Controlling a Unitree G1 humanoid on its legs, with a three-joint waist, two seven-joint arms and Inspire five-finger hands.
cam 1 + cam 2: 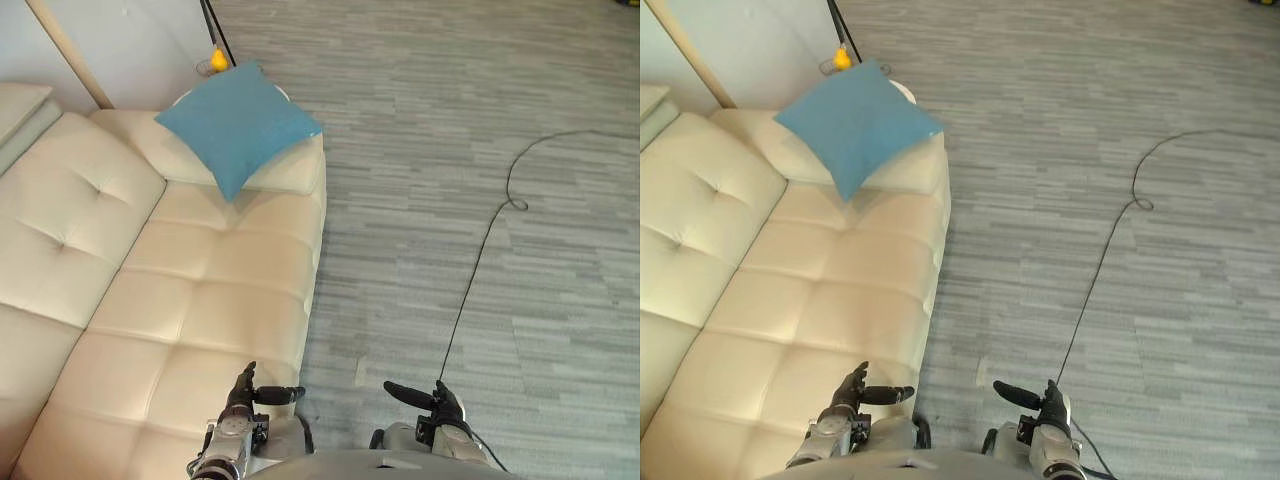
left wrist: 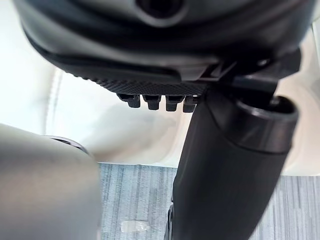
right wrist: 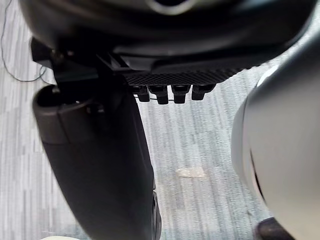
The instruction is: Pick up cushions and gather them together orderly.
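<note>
Fingers (image 2: 151, 102) straight and thumb spread wide, the left hand (image 1: 243, 400) hangs empty above the near seat of the cream sofa (image 1: 200, 300). The right hand (image 1: 444, 405), its fingers (image 3: 179, 93) likewise extended around nothing, hovers over the grey floor (image 1: 420, 150) just off the sofa's side. The blue cushion (image 1: 238, 125) lies corner-down on the sofa's far end, well apart from both hands. A small yellow object (image 1: 218, 60) sits just beyond that end of the sofa.

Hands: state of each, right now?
Left hand: open, holding nothing.
Right hand: open, holding nothing.
</note>
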